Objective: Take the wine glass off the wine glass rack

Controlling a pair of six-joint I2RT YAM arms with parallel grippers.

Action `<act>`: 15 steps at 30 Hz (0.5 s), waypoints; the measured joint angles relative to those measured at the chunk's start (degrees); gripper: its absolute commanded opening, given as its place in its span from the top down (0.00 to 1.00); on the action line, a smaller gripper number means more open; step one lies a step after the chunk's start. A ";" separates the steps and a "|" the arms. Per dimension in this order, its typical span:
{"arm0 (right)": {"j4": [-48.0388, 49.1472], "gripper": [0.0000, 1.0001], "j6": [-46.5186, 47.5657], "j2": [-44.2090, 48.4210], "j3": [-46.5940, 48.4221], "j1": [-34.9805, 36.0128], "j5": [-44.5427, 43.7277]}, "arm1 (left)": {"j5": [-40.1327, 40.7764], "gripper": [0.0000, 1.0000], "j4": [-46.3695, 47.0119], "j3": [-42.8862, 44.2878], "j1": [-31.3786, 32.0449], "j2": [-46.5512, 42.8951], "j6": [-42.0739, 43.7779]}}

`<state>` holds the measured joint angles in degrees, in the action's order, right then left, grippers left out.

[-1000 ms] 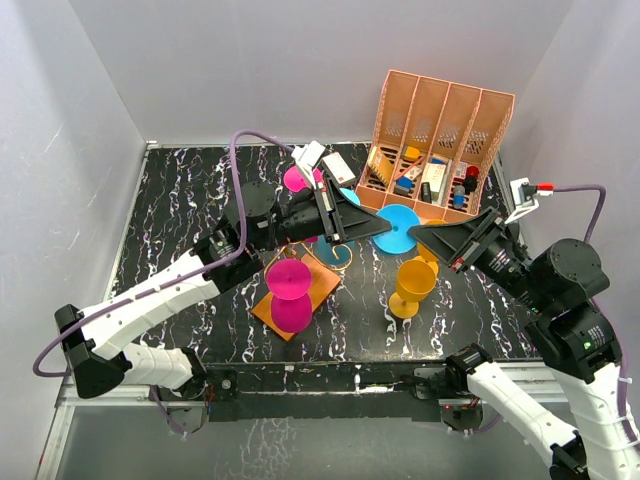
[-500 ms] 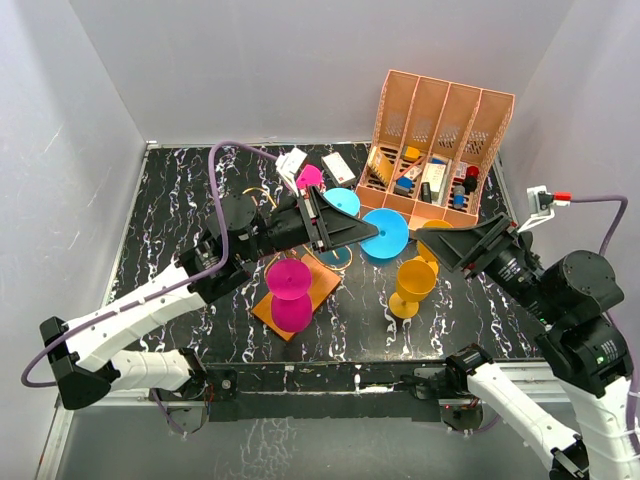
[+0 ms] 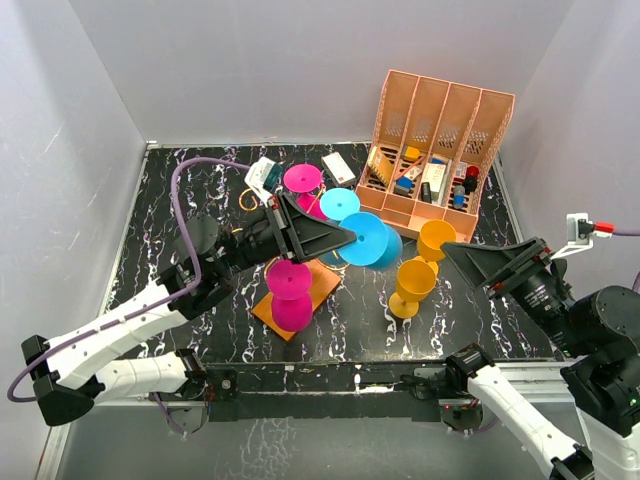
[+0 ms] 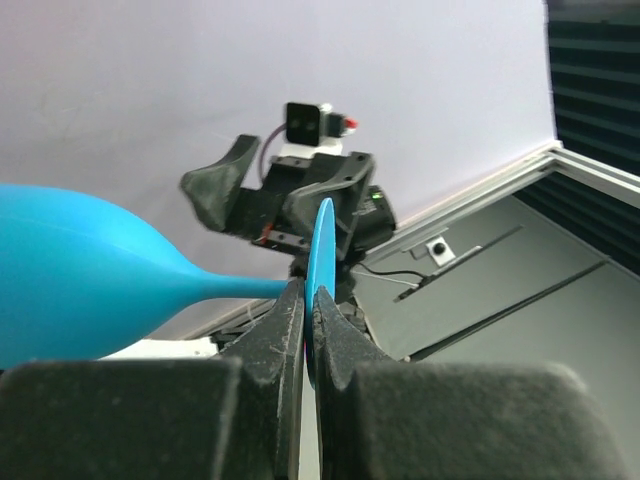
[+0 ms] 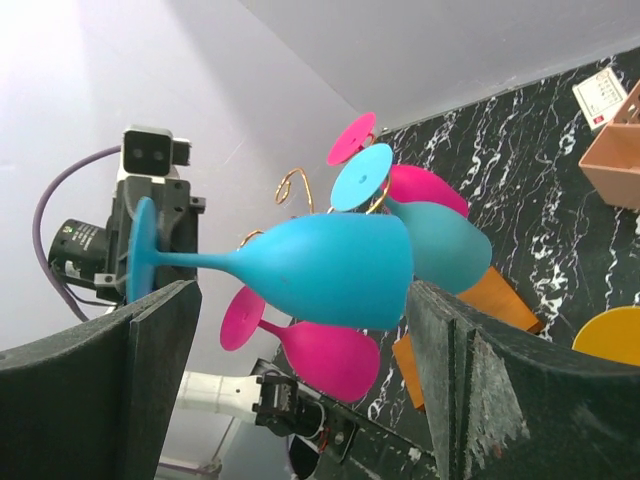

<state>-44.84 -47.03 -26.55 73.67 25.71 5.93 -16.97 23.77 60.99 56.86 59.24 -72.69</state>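
A bright blue wine glass (image 3: pixel 368 240) hangs upside down in the air, off the wine glass rack (image 3: pixel 322 285), a gold wire stand on an orange base. My left gripper (image 3: pixel 340 238) is shut on the glass's foot (image 4: pixel 322 250); in the left wrist view the left gripper (image 4: pixel 307 300) pinches the disc edge-on. The bowl (image 5: pixel 320 270) points down, and my right gripper (image 3: pixel 462 257) stands open and apart from it. A teal glass (image 3: pixel 340 203) and two pink glasses (image 3: pixel 290 295) hang on the rack.
Two yellow glasses (image 3: pixel 413 285) stand on the black marbled table right of the rack. A salmon-pink slotted organiser (image 3: pixel 440 150) with small items stands at the back right. A white card (image 3: pixel 338 165) lies behind the rack. Grey walls enclose the table.
My right gripper has opened and drawn back to the right. The left arm has pulled back leftward with the blue glass in its jaws.
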 measured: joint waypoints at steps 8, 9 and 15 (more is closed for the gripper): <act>2.19 0.09 -4.55 2.36 -7.61 0.00 2.23 | -1.84 1.00 9.60 -2.25 0.00 -2.19 -5.20; 2.54 0.09 -5.03 2.36 -8.48 0.00 2.67 | -2.05 1.00 10.95 -2.75 0.00 -2.45 -5.92; 11.04 0.08 -8.74 3.98 -15.69 0.00 9.18 | -3.32 1.00 18.29 -5.70 0.00 -3.58 -10.16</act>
<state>-33.80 -55.77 -22.57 57.98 25.71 15.11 -20.29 42.06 55.29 56.86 55.66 -82.85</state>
